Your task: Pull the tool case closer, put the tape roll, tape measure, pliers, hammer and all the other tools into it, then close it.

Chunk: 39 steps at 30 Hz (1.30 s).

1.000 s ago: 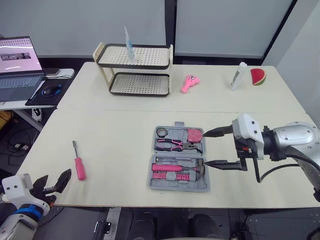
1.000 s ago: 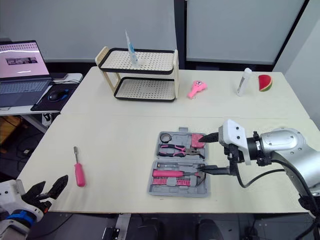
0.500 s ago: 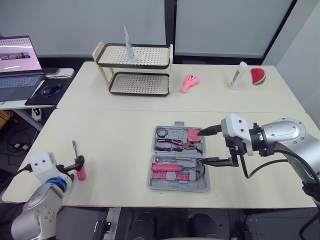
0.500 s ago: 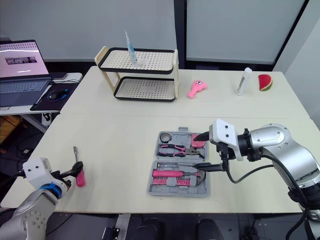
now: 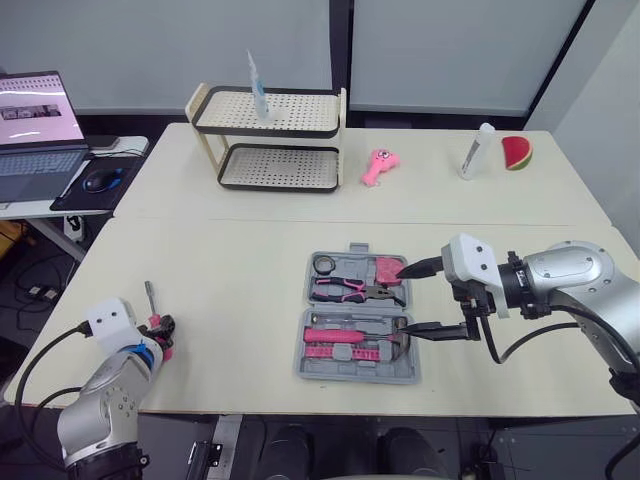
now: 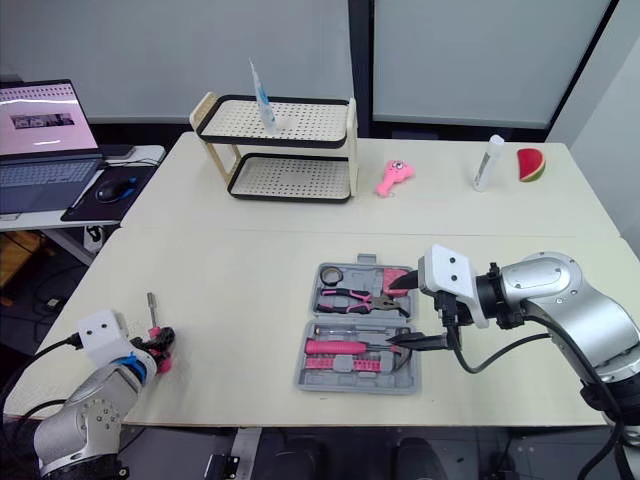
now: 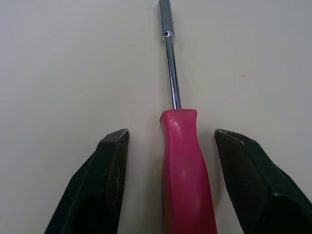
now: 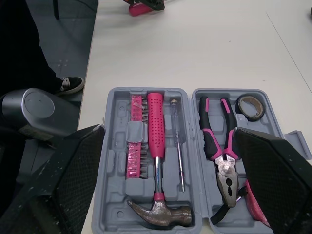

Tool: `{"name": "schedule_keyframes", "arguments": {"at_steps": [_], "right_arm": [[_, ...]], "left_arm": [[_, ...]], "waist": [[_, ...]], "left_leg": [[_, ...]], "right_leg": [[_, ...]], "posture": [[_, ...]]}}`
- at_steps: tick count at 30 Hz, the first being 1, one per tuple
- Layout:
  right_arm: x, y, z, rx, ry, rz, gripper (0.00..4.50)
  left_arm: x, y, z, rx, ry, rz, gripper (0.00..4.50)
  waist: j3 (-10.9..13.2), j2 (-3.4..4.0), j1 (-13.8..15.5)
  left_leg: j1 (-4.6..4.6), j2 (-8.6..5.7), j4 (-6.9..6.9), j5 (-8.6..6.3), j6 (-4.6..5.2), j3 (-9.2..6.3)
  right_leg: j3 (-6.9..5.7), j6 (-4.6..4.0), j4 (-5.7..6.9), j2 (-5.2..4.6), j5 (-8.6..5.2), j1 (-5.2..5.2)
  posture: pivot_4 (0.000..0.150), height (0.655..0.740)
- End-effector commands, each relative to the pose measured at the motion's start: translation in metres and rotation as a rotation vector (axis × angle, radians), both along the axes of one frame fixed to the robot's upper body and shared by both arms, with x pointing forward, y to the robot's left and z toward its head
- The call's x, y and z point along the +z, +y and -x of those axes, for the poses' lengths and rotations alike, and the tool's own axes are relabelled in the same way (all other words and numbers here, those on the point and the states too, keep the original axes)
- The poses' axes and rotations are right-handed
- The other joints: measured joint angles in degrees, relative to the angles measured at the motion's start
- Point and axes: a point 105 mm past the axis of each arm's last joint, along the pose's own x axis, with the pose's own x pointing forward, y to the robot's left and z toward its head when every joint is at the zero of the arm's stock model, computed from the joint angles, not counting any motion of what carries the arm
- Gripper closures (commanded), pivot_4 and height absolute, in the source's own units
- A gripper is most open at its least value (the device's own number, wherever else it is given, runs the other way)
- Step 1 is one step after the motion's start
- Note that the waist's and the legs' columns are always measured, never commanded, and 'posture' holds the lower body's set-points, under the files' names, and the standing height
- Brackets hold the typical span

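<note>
Screwdriver [image 7: 185, 175] lies at the near left of the table [image 5: 250, 270], its pink handle between the spread fingers [image 7: 105, 180] of the left gripper [image 7: 171, 136], with a gap on each side. Its long axis runs near to far, metal tip pointing far. The right gripper [image 5: 402, 299], also open, hovers at the right edge of the open tool case [image 5: 350, 377].

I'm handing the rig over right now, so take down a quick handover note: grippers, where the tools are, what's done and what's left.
Left gripper: open, one finger on each side of the pink screwdriver handle. The screwdriver lies flat on the table near its front left edge and is not gripped yet.
Right gripper: open and holding nothing, at the right side of the open tool case.
Done: tape roll, pliers, tape measure and hammer lie in the case.
Left: grip the screwdriver, put it in the case, close the case.
</note>
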Motion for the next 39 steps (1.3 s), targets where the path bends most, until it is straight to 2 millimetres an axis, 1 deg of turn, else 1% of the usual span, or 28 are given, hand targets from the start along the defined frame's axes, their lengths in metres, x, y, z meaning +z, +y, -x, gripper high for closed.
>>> {"name": "schedule_keyframes", "arguments": {"at_steps": [1,4,9,13,18,20,22,23,25,28,32,36,39], "right_arm": [[0.01,0.001,0.006,0.023,-0.038,-0.001,0.0],[0.009,0.0,0.007,0.021,-0.039,0.004,0.0],[0.008,-0.001,0.009,0.014,-0.038,0.012,0.0],[0.006,-0.002,0.01,0.007,-0.037,0.014,0.0],[0.004,-0.002,0.012,-0.001,-0.034,0.013,0.0],[0.003,-0.002,0.012,-0.004,-0.033,0.013,0.0],[0.002,-0.002,0.012,-0.007,-0.032,0.012,0.0],[0.002,-0.002,0.012,-0.009,-0.032,0.013,0.0],[0.001,-0.002,0.012,-0.011,-0.031,0.016,0.0],[-0.001,-0.003,0.012,-0.019,-0.033,0.019,0.0],[-0.002,-0.003,0.012,-0.03,-0.036,0.024,0.0],[-0.003,-0.003,0.013,-0.036,-0.036,0.028,0.0],[-0.004,-0.002,0.013,-0.041,-0.039,0.027,0.0]], "left_arm": [[0.0,0.0,-0.004,-0.027,0.004,-0.016,2.81],[-0.001,0.0,-0.004,-0.032,0.007,-0.015,3.73],[0.001,0.003,-0.001,-0.054,-0.006,-0.028,3.75],[0.013,0.0,0.002,-0.148,-0.053,-0.077,3.75],[0.032,-0.017,0.003,-0.38,-0.114,-0.151,3.75],[0.039,-0.034,0.007,-0.607,-0.109,-0.249,3.75],[0.037,-0.051,0.014,-0.818,-0.082,-0.295,3.75],[0.036,-0.056,0.016,-0.879,-0.067,-0.294,3.75],[0.034,-0.066,0.016,-0.976,-0.051,-0.277,3.75],[0.032,-0.08,0.011,-1.077,-0.037,-0.264,3.75],[0.023,-0.086,0.005,-1.131,0.008,-0.277,3.75],[0.013,-0.085,-0.001,-1.125,0.04,-0.271,3.75],[0.007,-0.089,-0.005,-1.126,0.038,-0.264,3.75]], "waist": [[0.0,0.0,0.07],[0.0,0.0,0.07],[0.0,0.0,0.09],[0.01,0.01,0.09],[0.04,-0.01,0.06],[0.06,-0.02,0.04],[0.11,0.06,-0.03],[0.16,0.14,0.01],[0.22,0.24,0.1],[0.23,0.23,0.14],[0.23,0.23,-0.07],[0.23,0.23,-0.33],[0.23,0.23,-0.33]], "left_leg": [[0.0,0.0,0.0,0.0,0.0,-0.01],[0.0,-0.01,0.0,0.0,0.0,0.0],[0.0,-0.01,0.0,0.0,0.0,-0.01],[0.0,-0.01,-0.01,0.0,0.0,0.01],[-0.03,0.0,-0.04,0.0,-0.01,-0.03],[-0.04,0.0,-0.04,0.0,-0.01,-0.03],[-0.06,0.0,-0.07,0.0,-0.01,-0.01],[-0.06,-0.01,-0.08,-0.01,-0.01,0.01],[-0.08,-0.07,-0.08,-0.01,0.0,0.04],[-0.2,-0.07,-0.07,-0.01,0.01,-0.02],[-0.36,-0.07,-0.05,-0.01,0.01,-0.02],[-0.57,-0.06,-0.04,0.0,0.01,-0.01],[-0.62,-0.04,-0.03,0.0,0.01,-0.03]], "right_leg": [[0.0,0.0,0.0,0.0,0.0,0.0],[0.0,0.0,0.0,-0.01,0.0,0.0],[0.01,0.0,0.0,-0.02,0.0,0.0],[0.03,0.0,-0.02,-0.05,0.0,0.0],[0.03,0.0,-0.04,-0.05,0.0,-0.03],[0.03,0.0,-0.05,-0.07,0.0,-0.03],[0.06,0.0,-0.07,-0.07,0.0,-0.07],[0.07,0.0,-0.09,-0.1,0.0,-0.07],[0.05,0.0,-0.1,-0.2,0.0,-0.07],[-0.02,0.0,-0.1,-0.21,0.0,-0.13],[-0.04,0.0,-0.07,-0.2,0.0,-0.26],[-0.05,0.0,-0.05,-0.15,0.0,-0.49],[-0.06,0.0,-0.02,-0.12,0.0,-0.55]], "posture": [[0.15,0.729],[0.15,0.729],[0.15,0.729],[0.15,0.729],[0.15,0.729],[0.15,0.729],[0.15,0.729],[0.15,0.729],[0.15,0.729],[0.15,0.729],[0.15,0.729],[0.15,0.729],[0.15,0.729]]}}
